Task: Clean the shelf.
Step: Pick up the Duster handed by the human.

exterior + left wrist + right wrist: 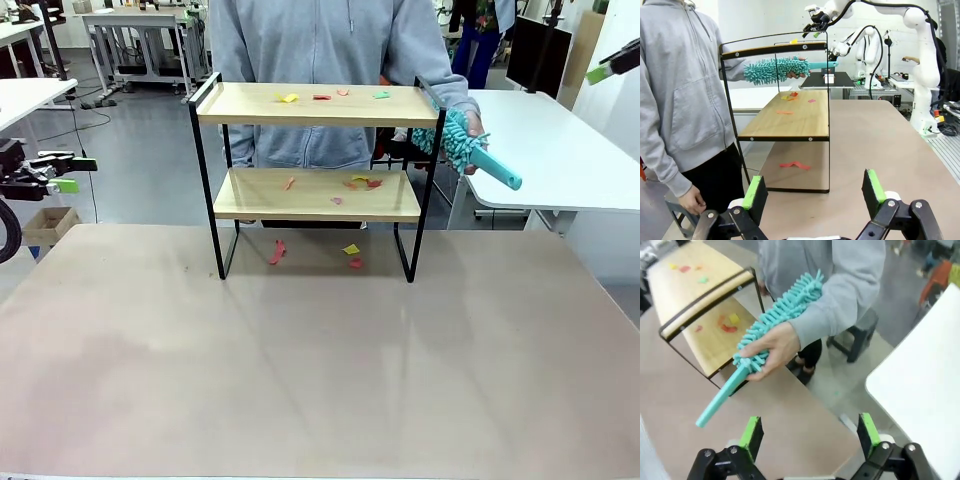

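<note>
1. The shelf [240, 104] stands at the far middle of the bench [320, 380], directly in front of the person.
2. Coloured scraps [288, 98] lie on both boards and on the bench beneath them.
3. The person's hand [776, 347] grips a teal duster [785, 310] just beside the shelf's right end.
4. Left tool [815, 192]: jaws wide, empty, at the bench's left side.
5. Right tool [810, 435]: jaws wide, empty, pointing toward the duster.

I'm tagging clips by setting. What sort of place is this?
Likely a robotics lab: a white robot arm standing beside the table, white workbenches behind, and a small shelf staged with coloured scraps.
</note>
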Controlling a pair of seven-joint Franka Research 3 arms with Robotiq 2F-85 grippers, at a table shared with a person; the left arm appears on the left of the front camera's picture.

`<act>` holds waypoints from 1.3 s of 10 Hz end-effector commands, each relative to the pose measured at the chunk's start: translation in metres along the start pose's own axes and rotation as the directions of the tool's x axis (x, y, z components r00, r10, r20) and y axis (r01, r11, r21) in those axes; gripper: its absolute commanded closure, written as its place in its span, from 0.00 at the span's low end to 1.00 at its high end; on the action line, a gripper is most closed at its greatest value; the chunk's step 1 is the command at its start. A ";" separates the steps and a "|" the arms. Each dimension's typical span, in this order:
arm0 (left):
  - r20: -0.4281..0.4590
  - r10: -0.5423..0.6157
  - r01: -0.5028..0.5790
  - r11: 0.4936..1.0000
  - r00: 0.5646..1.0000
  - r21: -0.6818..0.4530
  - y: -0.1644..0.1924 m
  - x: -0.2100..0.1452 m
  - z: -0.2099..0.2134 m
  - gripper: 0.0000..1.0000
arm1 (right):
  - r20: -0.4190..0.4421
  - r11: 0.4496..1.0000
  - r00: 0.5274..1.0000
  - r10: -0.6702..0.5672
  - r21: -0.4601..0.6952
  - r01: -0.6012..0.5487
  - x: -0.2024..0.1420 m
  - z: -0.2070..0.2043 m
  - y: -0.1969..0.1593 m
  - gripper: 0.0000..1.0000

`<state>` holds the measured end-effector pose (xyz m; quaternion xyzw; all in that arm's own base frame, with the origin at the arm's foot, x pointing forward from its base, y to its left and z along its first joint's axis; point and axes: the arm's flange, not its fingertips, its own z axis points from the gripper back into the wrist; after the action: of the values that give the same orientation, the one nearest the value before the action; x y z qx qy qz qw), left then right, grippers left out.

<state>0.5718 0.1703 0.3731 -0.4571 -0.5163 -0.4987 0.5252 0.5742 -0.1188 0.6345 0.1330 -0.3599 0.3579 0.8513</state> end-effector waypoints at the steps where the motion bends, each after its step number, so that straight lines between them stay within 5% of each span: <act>1: 0.001 -0.006 0.006 1.000 1.000 0.001 0.000 0.002 0.001 0.00 | -0.101 0.993 0.989 -0.112 -0.053 0.107 0.008 -0.017 0.039 0.00; 8: 0.001 -0.006 0.006 1.000 1.000 0.001 0.000 0.002 0.001 0.00 | -0.097 0.996 0.991 -0.091 -0.021 0.089 0.015 -0.021 0.041 0.00; 9: 0.001 -0.006 0.006 1.000 1.000 0.001 0.000 0.002 0.001 0.00 | -0.057 0.992 0.991 -0.121 -0.026 0.120 0.015 -0.017 0.065 0.00; 13: 0.001 -0.006 0.006 1.000 1.000 0.001 0.000 0.002 0.001 0.00 | -0.144 0.960 0.953 -0.268 -0.127 0.251 0.017 -0.029 0.150 0.00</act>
<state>0.5718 0.1704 0.3728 -0.4572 -0.5162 -0.4986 0.5253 0.5090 -0.0061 0.6327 0.1291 -0.3045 0.2744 0.9030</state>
